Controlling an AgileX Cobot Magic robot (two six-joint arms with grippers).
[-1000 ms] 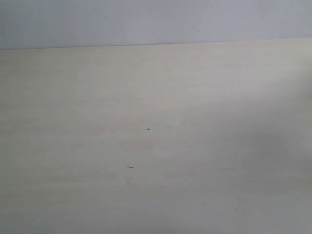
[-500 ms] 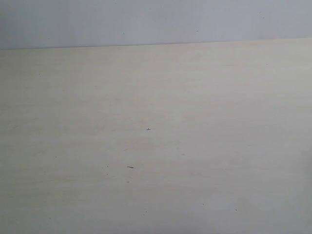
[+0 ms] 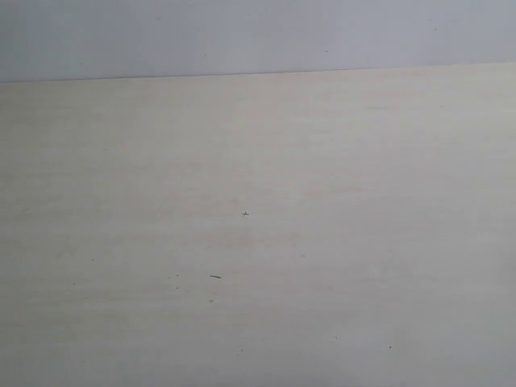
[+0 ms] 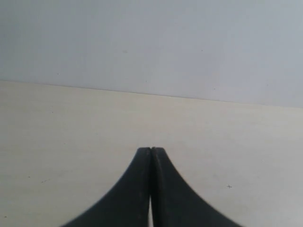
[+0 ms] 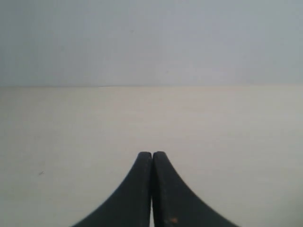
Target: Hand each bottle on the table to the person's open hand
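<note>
No txt, label, brand, no. or sign can be read in any view. The only marks on the table are a few tiny dark specks, incl. 1 small cross-shaped speck near the table's middle. None of them is lettering.

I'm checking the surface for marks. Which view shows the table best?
The exterior view: the table fills most of the frame, unobstructed, specks visible. Both wrist views show less, partly hidden by the shut left gripper and right gripper.
</note>
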